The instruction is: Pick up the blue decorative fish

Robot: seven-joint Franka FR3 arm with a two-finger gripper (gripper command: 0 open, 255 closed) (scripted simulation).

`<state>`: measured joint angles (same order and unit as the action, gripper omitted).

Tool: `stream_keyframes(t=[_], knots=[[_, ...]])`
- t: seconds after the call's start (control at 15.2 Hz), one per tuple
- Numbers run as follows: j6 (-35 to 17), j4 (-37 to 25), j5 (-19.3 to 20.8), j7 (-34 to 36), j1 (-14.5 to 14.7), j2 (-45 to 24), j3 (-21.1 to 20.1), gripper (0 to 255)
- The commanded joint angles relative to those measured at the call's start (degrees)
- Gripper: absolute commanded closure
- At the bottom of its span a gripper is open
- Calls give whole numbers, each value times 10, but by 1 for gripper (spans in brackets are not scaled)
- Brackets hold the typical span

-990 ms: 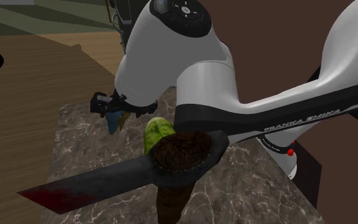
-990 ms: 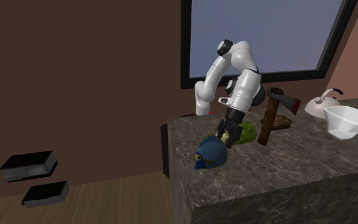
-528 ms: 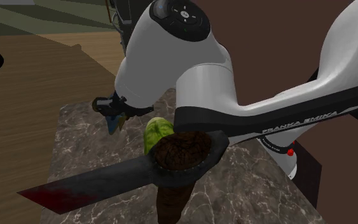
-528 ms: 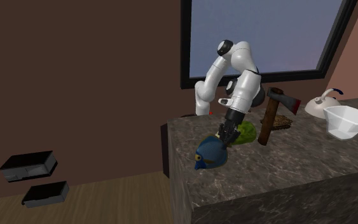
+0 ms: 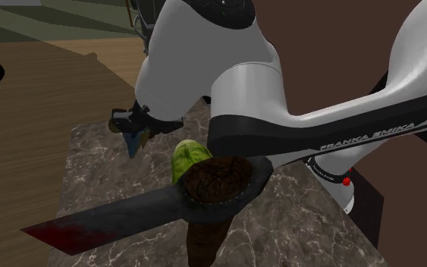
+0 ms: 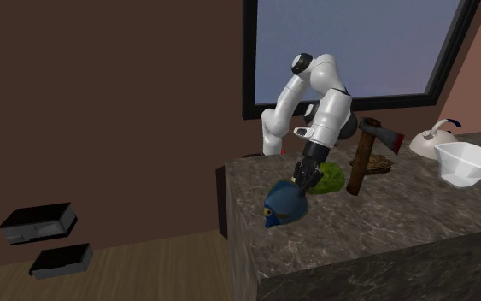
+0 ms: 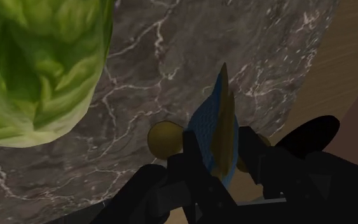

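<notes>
Closed on a thin fin, the all-black two-finger hand (image 6: 302,181) points down from the white arm, and its fingers clasp the upper edge of the blue decorative fish (image 6: 283,203), a rounded, glossy ornament with dull yellow parts. In the wrist view the hand (image 7: 219,162) has this fish (image 7: 212,127) between the fingers as a flat blue blade with a scale pattern, pressed from both sides, so I judge the grip as made. In the second exterior view the body of the fish hangs at about 7 o'clock from the hand, close to the near corner of the dark marble table (image 6: 384,222); I cannot tell if its underside is touching the stone or is just free of it. A green head of lettuce (image 6: 331,178) lies at 3 o'clock from the hand, and an axe with a brown wooden handle and a dark head (image 6: 368,154) stands at 3 o'clock from the lettuce. In the shoulder view the fish (image 5: 134,142) shows as a blue point under the hand (image 5: 132,121), at 10 o'clock from the lettuce (image 5: 189,158). The fish seems to me stiff and hard, not soft, and its smooth surface may be slippery. The fin is the only narrow place that the fingers can close on, but it is probably also the weakest part. Because the heavy body hangs under the grip, it may swing or turn between the pads, so a slow, straight lift seems the safest.
</notes>
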<state>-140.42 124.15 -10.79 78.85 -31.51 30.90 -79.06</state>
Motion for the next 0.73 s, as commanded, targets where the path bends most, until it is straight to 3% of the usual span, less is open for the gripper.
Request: stream_keyframes(t=[0.0,0.66], knots=[[13,-8,1,-3,8,1,13,255],[84,-62,6,-19,35,2,64,255]])
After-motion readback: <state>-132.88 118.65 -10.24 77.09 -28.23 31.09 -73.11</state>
